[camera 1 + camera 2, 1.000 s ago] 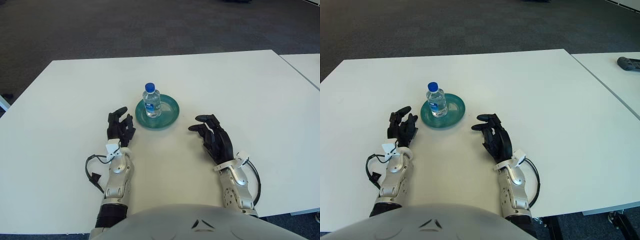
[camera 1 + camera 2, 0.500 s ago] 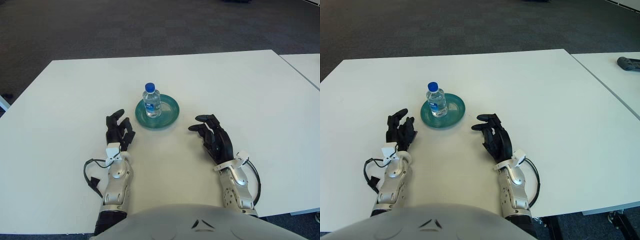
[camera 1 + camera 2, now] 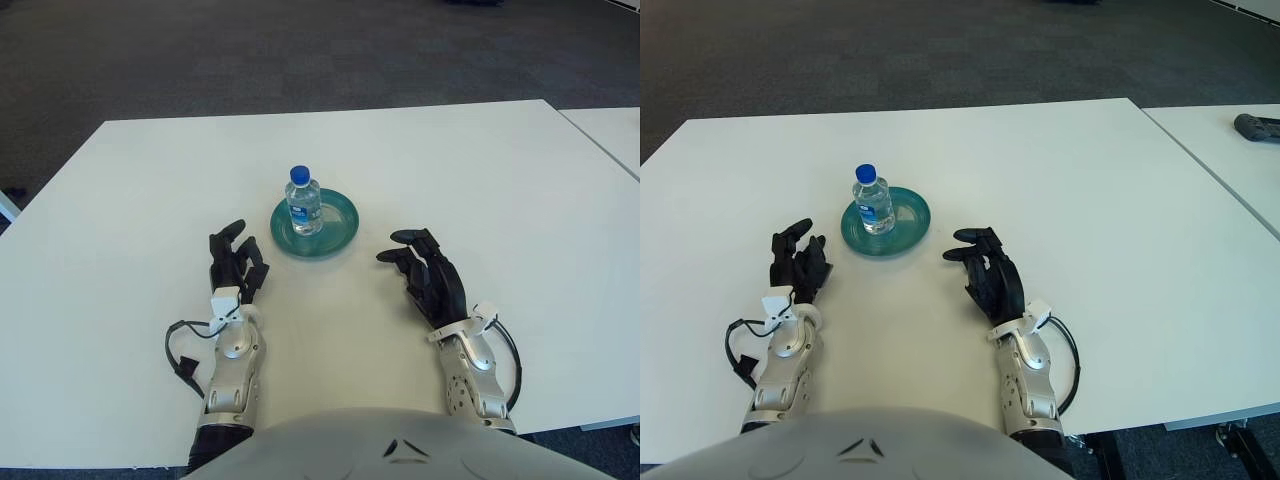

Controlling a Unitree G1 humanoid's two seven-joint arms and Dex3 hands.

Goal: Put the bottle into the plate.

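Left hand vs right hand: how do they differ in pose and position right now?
The left hand shows left of the plate with its fingers pointing up-table; the right hand shows right of the plate with its fingers angled toward the robot's left. The left hand is nearer the bottle than the right hand is. Both are open and hold nothing.

Your left hand (image 3: 237,263) sits near-left of the plate (image 3: 343,222), fingers loosely open — your right hand (image 3: 425,277) near-right, likewise relaxed, holding nothing.
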